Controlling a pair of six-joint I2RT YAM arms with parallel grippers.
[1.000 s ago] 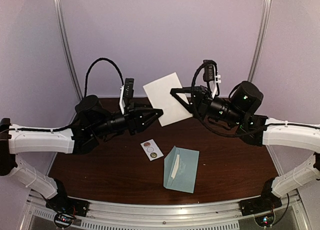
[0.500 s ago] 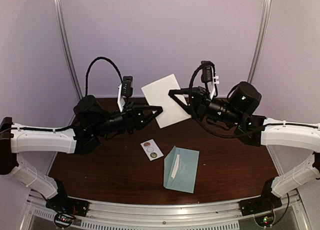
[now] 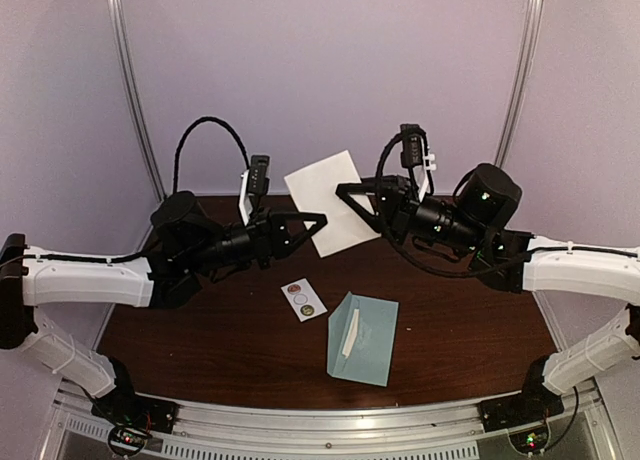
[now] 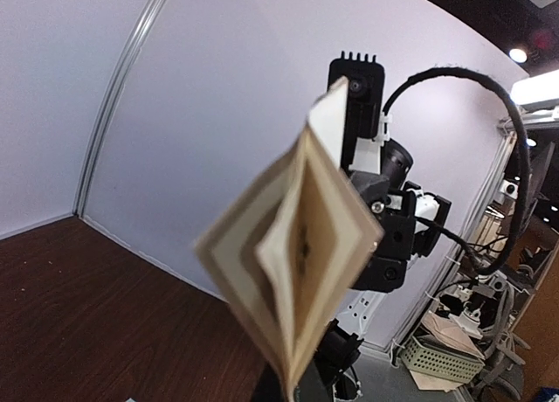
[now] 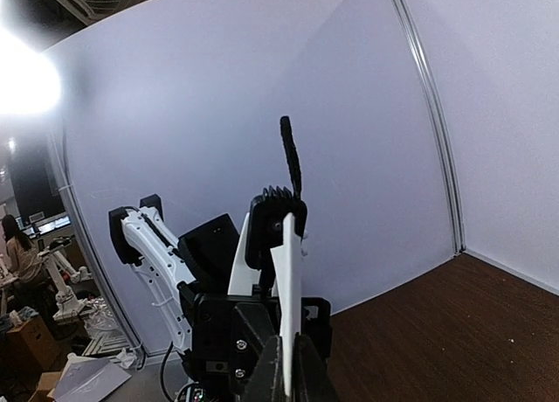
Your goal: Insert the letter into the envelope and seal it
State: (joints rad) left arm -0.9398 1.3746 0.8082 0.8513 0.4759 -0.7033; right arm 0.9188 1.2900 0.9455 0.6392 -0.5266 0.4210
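Observation:
The letter [image 3: 318,185], a white folded sheet, hangs in the air above the back of the table, held between both arms. My left gripper [image 3: 321,221] is shut on its lower left corner. My right gripper [image 3: 343,188] is opening on its right side. In the left wrist view the letter [image 4: 306,236] shows edge-on with its folds fanned apart, rising from my left gripper [image 4: 297,391]. In the right wrist view the letter [image 5: 288,262] is a thin white edge in my right gripper [image 5: 289,371]. The pale teal envelope [image 3: 368,340] lies flat on the table, below and apart from both grippers.
A small white sticker strip [image 3: 303,299] with round stickers lies left of the envelope on the dark wooden table [image 3: 200,330]. The pale back wall [image 3: 320,70] stands close behind the letter. Both arms face each other, fingertips a short way apart.
My left gripper has closed on the letter's lower left corner. The letter and both grippers have shifted only slightly.

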